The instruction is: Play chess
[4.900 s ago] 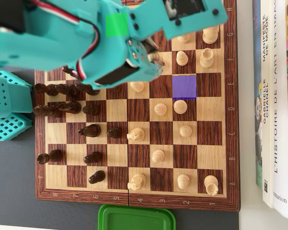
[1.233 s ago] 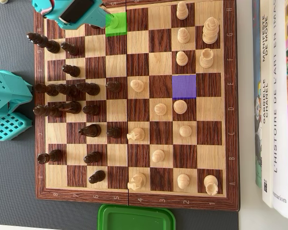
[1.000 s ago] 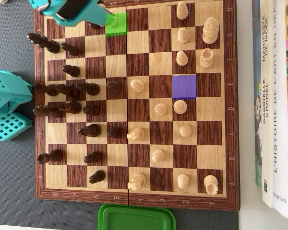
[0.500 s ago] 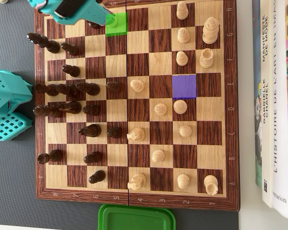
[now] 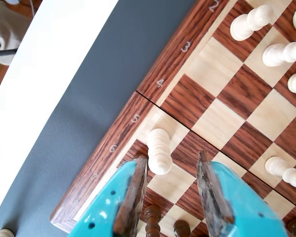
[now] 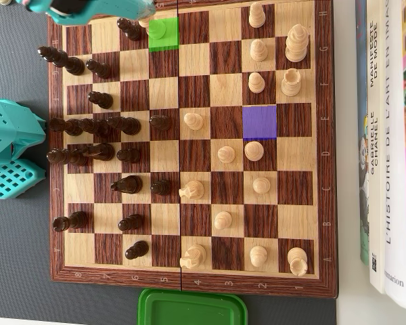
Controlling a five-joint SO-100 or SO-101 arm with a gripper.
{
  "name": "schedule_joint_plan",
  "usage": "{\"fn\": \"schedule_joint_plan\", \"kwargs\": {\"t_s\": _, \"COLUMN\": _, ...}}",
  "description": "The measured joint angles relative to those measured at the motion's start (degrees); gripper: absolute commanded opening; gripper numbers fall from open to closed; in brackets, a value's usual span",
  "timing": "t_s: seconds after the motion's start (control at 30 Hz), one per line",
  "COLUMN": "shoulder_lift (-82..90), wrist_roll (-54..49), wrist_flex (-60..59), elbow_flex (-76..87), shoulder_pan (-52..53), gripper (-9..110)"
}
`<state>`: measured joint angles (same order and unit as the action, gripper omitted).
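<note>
so, white piece's parked on the green square

gripper [image 5: 171, 168] jaws wide, empty, just behind the piece [image 5: 159, 150] at the chessboard [image 5: 113, 153] edge, probably its target.

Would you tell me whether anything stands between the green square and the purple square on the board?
No; in the overhead view, the squares between the green square and the purple square are bare.

Since 4.9 s ago the teal arm [image 6: 88, 8] has swung off the board's middle to its far-left corner, and over the last second pulled further back, uncovering the white piece [image 6: 157, 28] on the green square [image 6: 164, 34].
</note>
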<state>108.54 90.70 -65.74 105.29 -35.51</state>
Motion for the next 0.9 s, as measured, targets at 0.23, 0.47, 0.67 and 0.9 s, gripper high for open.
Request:
{"fn": "schedule_joint_plan", "kwargs": {"t_s": 0.23, "shoulder_lift": 6.3, "wrist_roll": 0.0, "wrist_flex": 6.2, "elbow_flex": 0.0, "shoulder_pan": 4.5, "gripper": 16}}
{"fn": "schedule_joint_plan", "kwargs": {"t_s": 0.47, "shoulder_lift": 14.1, "wrist_roll": 0.0, "wrist_flex": 13.1, "elbow_flex": 0.0, "shoulder_pan": 11.9, "gripper": 16}}
{"fn": "schedule_joint_plan", "kwargs": {"t_s": 0.67, "shoulder_lift": 20.4, "wrist_roll": 0.0, "wrist_flex": 20.3, "elbow_flex": 0.0, "shoulder_pan": 18.2, "gripper": 16}}
{"fn": "schedule_joint_plan", "kwargs": {"t_s": 0.9, "shoulder_lift": 25.8, "wrist_roll": 0.0, "wrist_flex": 30.1, "elbow_flex": 2.4, "shoulder_pan": 23.4, "gripper": 16}}
